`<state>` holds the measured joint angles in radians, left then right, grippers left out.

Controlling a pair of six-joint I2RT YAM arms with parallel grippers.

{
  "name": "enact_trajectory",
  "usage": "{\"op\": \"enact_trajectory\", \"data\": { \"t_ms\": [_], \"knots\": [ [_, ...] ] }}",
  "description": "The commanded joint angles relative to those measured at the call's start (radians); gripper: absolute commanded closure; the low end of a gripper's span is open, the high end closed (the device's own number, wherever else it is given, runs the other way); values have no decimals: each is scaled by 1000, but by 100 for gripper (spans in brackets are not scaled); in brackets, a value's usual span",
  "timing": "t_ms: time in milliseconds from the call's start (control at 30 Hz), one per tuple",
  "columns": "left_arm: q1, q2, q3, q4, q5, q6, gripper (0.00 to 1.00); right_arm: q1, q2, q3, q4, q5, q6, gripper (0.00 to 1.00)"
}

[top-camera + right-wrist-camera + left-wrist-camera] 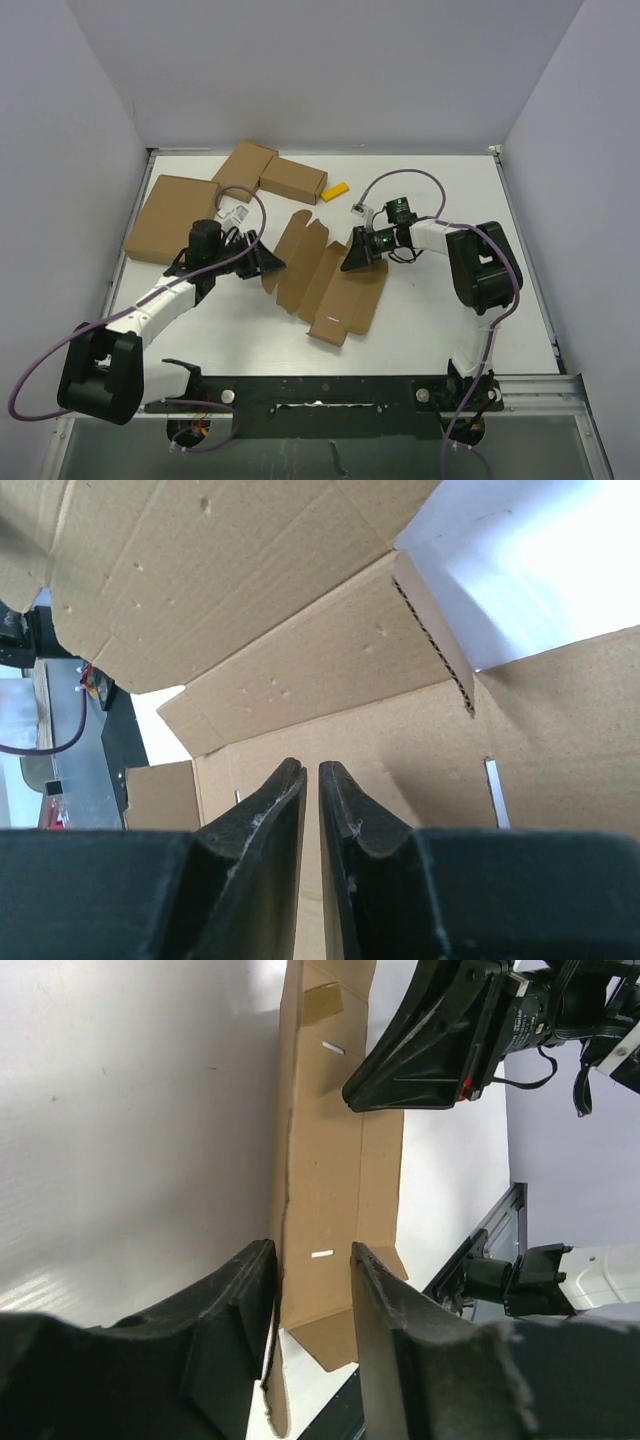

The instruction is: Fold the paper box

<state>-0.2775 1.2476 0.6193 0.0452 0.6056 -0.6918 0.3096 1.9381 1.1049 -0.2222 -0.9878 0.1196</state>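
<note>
Top external: paper box [330, 285], unfolded at frame centre, first crease apparently in hand; left gripper [272, 262] jaws apart at its left edge, right gripper [350, 262] nearly closed, hold untellable; next, likely lifting a side panel.

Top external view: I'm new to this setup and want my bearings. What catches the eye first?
A notched brown paper box lies unfolded, one panel lifted, at the middle of the table. The left gripper, jaws apart, meets its left edge, and the right gripper, jaws nearly together, reaches past its right edge to the middle panels. A large flat carton and two smaller cartons sit at the back left.
</note>
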Motion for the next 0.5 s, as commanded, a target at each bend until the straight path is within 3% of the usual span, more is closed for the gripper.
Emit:
{"op": "enact_trajectory", "data": {
  "t_ms": [0, 100, 200, 267, 333, 367, 467],
  "knots": [
    [3, -20, -29, 9, -13, -12, 62, 11, 20, 36, -9, 11, -15, 86],
    [3, -42, -63, 30, -28, -39, 55, 12, 28, 37, -18, 26, -15, 86],
    [4, -53, -96, 58, -28, -71, 56, 12, 35, 50, -36, 32, -20, 86],
    [3, -48, -104, 64, -32, -63, 68, 11, 35, 58, -46, 15, -33, 86],
    [3, -34, -96, 66, -33, -30, 93, 11, 26, 74, -61, -26, -59, 84],
    [3, -26, -76, 58, -31, -9, 100, 10, 18, 89, -80, -49, -89, 83],
    [-1, -5, 5, -16, -17, 92, 100, -9, -22, 141, -163, -115, -202, 75]
  ]
}}
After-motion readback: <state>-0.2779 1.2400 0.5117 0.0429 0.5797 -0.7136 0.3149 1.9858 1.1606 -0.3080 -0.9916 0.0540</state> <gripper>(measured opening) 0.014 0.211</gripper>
